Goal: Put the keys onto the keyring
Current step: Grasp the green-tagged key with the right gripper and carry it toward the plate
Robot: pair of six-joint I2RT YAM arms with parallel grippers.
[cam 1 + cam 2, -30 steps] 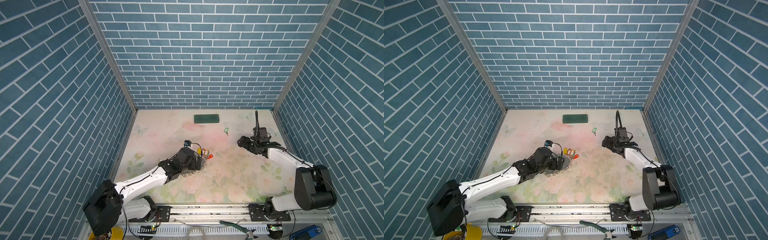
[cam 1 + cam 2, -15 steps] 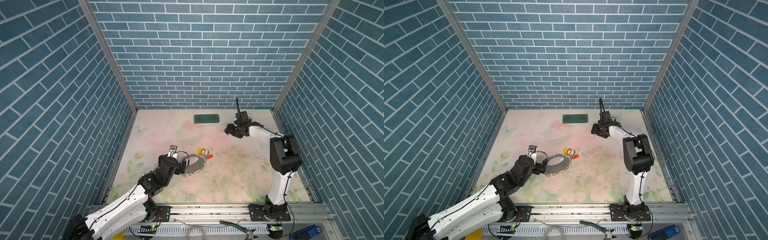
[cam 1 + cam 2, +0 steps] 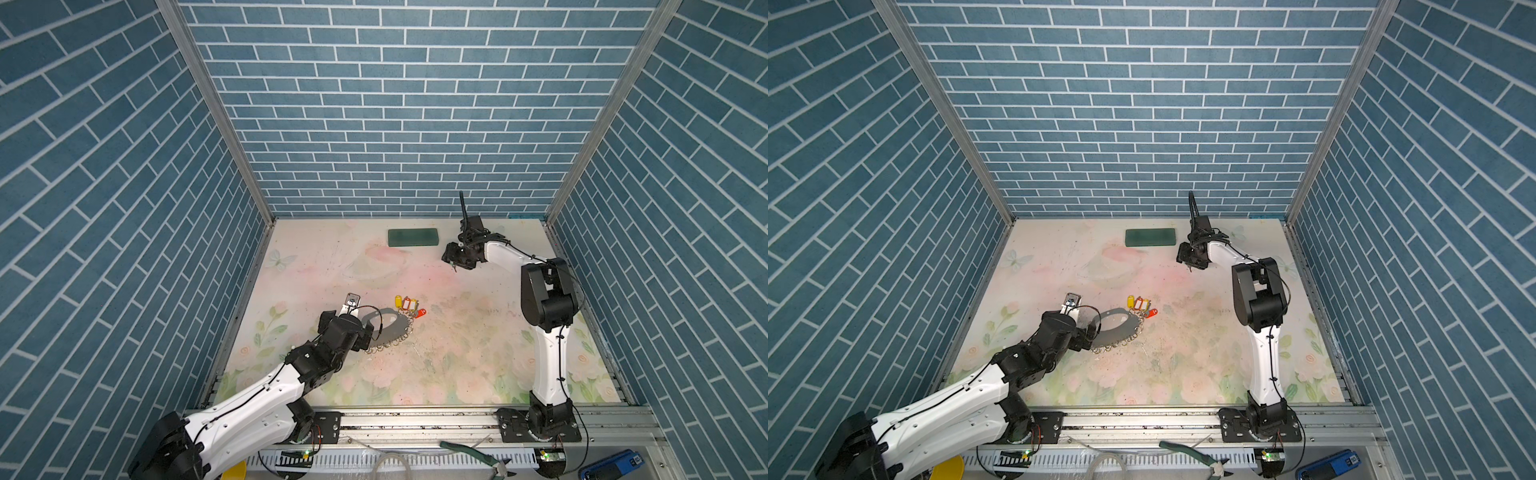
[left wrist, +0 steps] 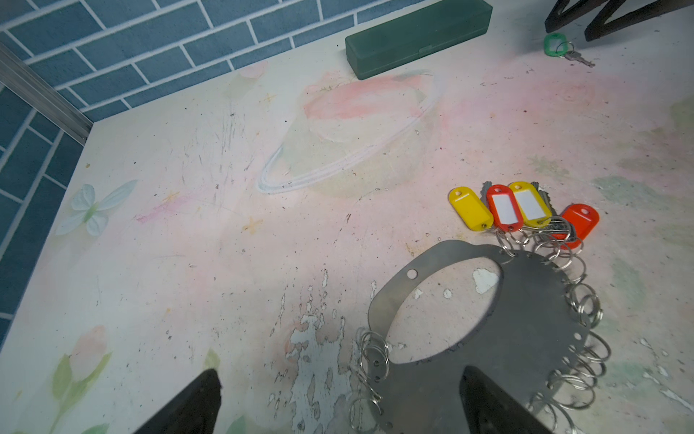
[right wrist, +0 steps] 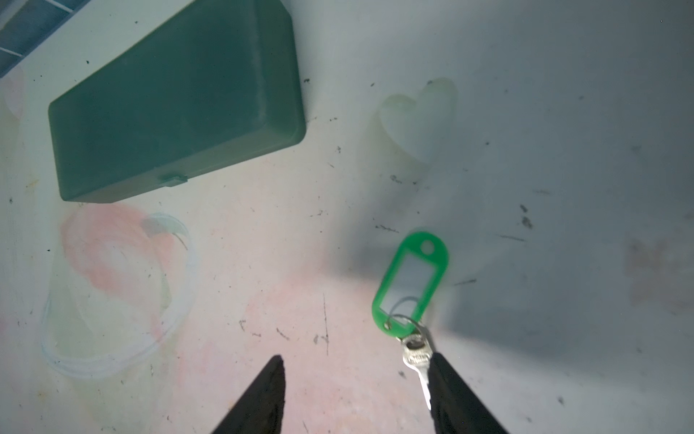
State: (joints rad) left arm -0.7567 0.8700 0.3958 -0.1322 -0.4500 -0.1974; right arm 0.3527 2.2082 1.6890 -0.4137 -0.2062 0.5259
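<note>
Pointing blade-first at half-open, empty right gripper (image 5: 355, 357): green-tagged key (image 5: 410, 285) | left gripper (image 4: 340, 372) wide-open, empty

Both arms had glossy white shells on their long links and chunky matte black housings at every joint. Small dark screws dotted the white shell of the left arm (image 3: 257, 399), and a thin black cable ran along it into the black elbow. The right arm (image 3: 547, 361) had the same thin cable down its white link, tied to it in places, above a black base (image 3: 540, 419) on a black plate. A stiff black cable loop (image 3: 462, 205) rose from its wrist, and a small silver bracket (image 3: 351, 301) stuck out at the left arm's wrist. The left gripper (image 4: 340, 372) and right gripper (image 5: 356, 357) each had two plain black fingers tapering to narrow tips.
</note>
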